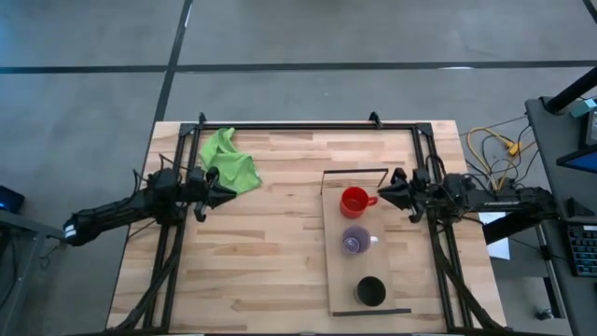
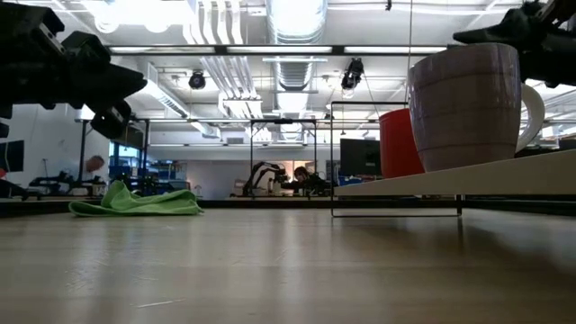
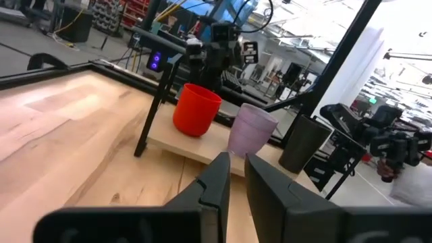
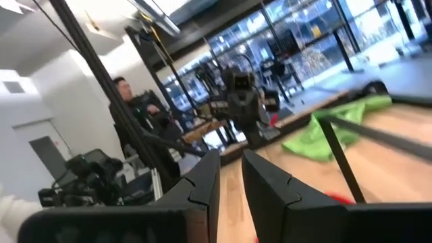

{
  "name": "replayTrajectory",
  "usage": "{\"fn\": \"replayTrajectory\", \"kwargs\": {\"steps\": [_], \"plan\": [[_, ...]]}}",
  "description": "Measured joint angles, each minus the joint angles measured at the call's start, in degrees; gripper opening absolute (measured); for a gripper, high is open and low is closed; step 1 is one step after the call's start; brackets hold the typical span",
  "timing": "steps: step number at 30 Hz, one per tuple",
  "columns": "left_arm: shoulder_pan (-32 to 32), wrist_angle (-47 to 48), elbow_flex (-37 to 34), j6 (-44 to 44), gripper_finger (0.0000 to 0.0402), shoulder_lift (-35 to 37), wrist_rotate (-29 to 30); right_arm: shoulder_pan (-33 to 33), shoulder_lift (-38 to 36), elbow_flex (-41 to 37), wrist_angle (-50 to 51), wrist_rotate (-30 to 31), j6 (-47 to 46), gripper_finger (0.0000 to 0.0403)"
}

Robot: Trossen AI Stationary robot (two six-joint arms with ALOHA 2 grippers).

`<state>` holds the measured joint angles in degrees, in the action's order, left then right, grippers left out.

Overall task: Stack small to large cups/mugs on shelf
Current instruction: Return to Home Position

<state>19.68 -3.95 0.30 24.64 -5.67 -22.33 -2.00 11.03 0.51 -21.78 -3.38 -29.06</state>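
The light wooden shelf [image 1: 338,266] lies on the right half of the table, with three cups standing in a row on it. The red cup [image 1: 354,201] is farthest, the purple cup [image 1: 354,241] is in the middle, and the black cup [image 1: 370,291] is nearest. They also show in the left wrist view: red cup [image 3: 196,109], purple cup [image 3: 251,129], black cup [image 3: 302,143]. My right gripper [image 1: 384,193] is slightly open and empty, just right of the red cup's handle and above the shelf. My left gripper [image 1: 227,188] is shut and empty at the table's left, beside the green cloth.
A crumpled green cloth [image 1: 229,161] lies at the far left of the table, close to my left gripper. A black frame [image 1: 308,125] runs along the table's far and side edges. Bare planks [image 1: 266,252] lie between the left arm and the shelf.
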Motion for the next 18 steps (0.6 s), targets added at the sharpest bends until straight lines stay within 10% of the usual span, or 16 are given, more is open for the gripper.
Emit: {"fn": "replayTrajectory", "kwargs": {"steps": [10,18], "plan": [[0.0,0.0,0.0,0.7,0.0032,-0.6,-0.6,0.0,0.0,0.0,6.6,2.1,-4.1,0.0059],[0.0,-0.8,0.0,5.0,0.0032,-0.6,-21.1,0.0,0.0,0.0,12.4,2.0,-3.7,0.0059]]}}
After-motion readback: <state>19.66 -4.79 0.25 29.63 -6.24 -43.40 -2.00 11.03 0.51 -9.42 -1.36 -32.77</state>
